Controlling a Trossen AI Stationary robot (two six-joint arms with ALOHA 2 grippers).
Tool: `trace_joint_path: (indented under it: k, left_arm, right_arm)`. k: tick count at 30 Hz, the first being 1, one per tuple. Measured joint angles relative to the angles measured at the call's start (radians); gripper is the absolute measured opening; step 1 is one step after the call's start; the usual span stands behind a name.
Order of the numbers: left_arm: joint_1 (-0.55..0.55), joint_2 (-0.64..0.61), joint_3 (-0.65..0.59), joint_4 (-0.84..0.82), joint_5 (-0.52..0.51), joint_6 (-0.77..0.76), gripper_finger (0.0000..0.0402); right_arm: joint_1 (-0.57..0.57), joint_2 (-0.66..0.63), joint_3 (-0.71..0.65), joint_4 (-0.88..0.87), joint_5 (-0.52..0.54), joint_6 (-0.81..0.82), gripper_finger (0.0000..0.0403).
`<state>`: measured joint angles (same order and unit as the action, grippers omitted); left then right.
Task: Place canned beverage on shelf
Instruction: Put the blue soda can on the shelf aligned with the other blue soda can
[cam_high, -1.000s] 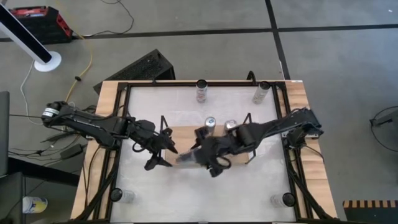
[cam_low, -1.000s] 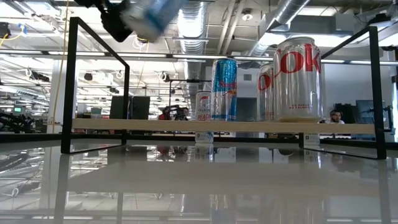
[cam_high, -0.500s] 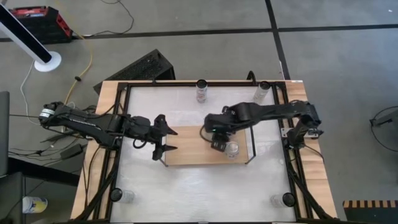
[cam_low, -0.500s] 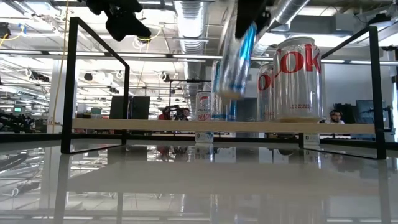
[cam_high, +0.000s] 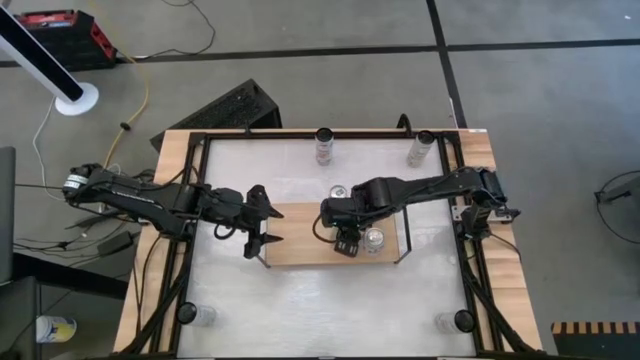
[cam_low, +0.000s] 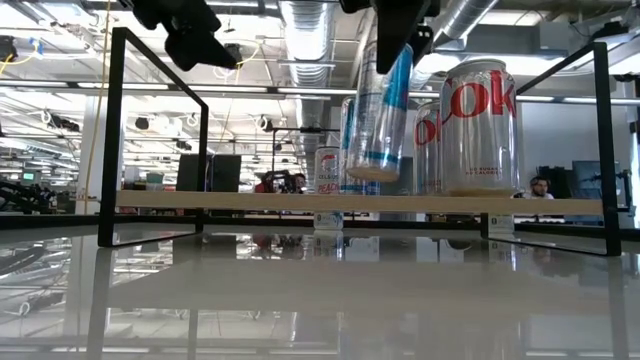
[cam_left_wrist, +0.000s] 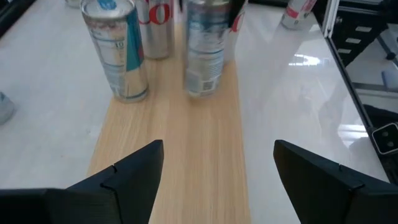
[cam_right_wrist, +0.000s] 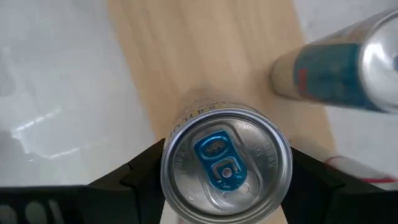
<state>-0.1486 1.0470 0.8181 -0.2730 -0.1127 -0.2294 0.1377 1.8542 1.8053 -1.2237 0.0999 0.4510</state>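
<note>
Right end effector (cam_low: 392, 50) clamped on slim can (cam_low: 380, 110), held tilted just above shelf (cam_low: 250, 201) board, not yet seated. Three cans already standing on shelf. Left end effector (cam_high: 262, 228) spread open, idle at shelf's end

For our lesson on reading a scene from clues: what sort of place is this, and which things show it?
Probably a robotics lab in a large industrial hall: exposed ceiling ducts, a framed test table with a small shelf, cables on a concrete floor.
</note>
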Motion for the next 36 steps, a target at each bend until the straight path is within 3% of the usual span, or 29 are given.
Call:
trace_joint_path:
  k: [16,27,36]
  left_arm:
    - [0.0,0.0,0.0,0.0,0.0,-0.003,0.0288]
    - [0.0,0.0,0.0,0.0,0.0,-0.004,0.0288]
    - [0.0,0.0,0.0,0.002,0.0,-0.003,0.0288]
  right_arm:
    - [0.014,0.0,0.0,0.019,-0.002,0.049,0.0267]
    - [0.014,0.0,0.0,0.03,-0.004,0.036,0.0336]
    - [0.033,-0.011,0.038,0.029,0.003,-0.036,0.034]
